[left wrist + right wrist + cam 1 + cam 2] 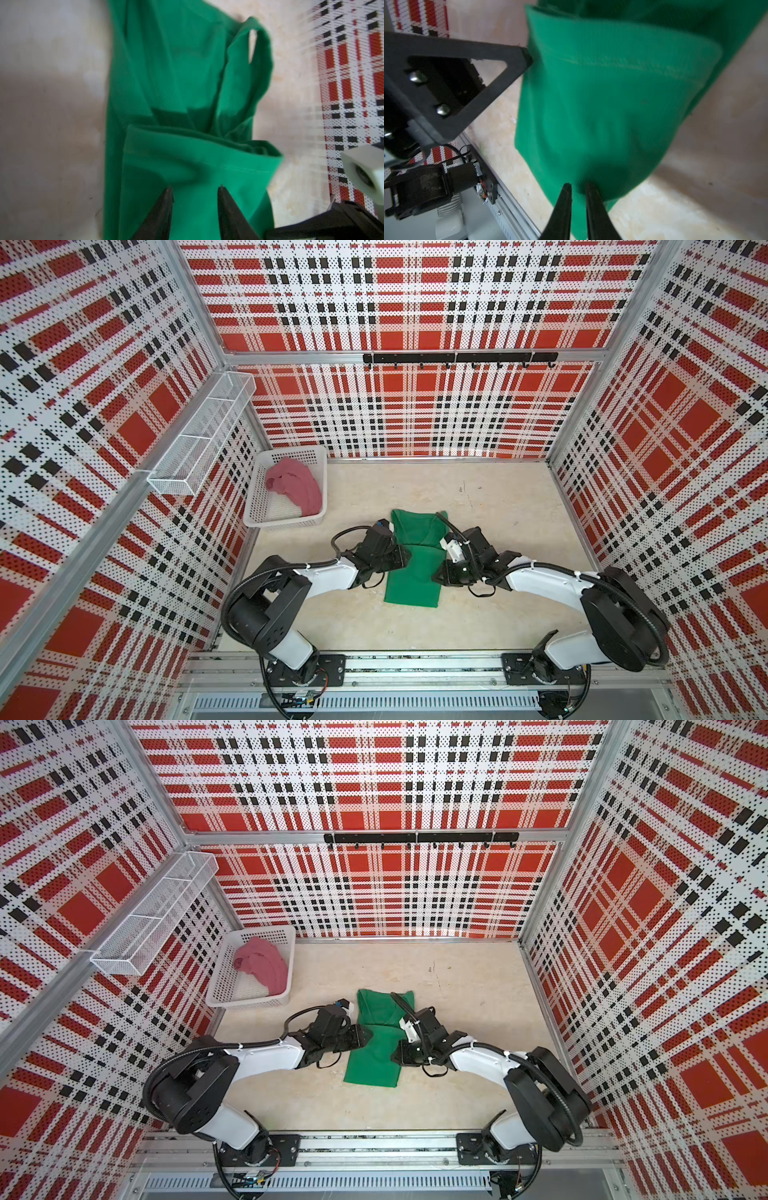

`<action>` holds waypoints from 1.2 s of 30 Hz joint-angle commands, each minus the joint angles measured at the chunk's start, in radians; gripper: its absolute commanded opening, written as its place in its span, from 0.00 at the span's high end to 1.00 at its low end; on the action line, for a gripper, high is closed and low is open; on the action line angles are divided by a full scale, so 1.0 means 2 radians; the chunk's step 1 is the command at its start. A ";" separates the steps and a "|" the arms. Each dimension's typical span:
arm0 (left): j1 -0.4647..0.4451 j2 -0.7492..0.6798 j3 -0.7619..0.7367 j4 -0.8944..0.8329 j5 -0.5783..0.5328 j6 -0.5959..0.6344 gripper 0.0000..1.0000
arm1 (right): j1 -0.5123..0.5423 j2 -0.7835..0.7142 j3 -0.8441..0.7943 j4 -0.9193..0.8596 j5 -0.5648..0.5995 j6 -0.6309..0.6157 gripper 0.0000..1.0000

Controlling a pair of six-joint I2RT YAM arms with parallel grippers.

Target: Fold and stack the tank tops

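Plaid-walled cell, beige table (498, 506). Green tank top (411, 578) is lying mid-table toward the near edge, hem doubled up toward the straps: first fold seemingly laid, second fold likely due next. Left pincer (195, 188) is hovering half-spread over the cloth, gripping nothing. Right pincer (578, 185) is moving nearly pressed together over the cloth's right edge; pinching or not, cannot tell. Pink tank top (297, 485) is lying crumpled in the white basket (282, 521), far left corner.
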 commanded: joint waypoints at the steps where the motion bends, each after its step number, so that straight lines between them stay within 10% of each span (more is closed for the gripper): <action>1: -0.007 0.012 -0.010 0.036 -0.026 -0.027 0.60 | -0.003 0.020 -0.017 0.026 0.039 0.029 0.83; 17: -0.020 -0.071 0.037 -0.075 -0.062 0.012 0.46 | -0.044 -0.084 0.017 -0.166 0.125 -0.049 0.64; 25: -0.013 -0.179 -0.058 -0.147 -0.025 -0.016 0.39 | 0.014 -0.155 -0.076 -0.044 0.033 0.100 0.51; 36: -0.030 -0.240 -0.158 -0.135 0.024 -0.081 0.37 | 0.089 -0.122 -0.135 0.094 0.047 0.208 0.49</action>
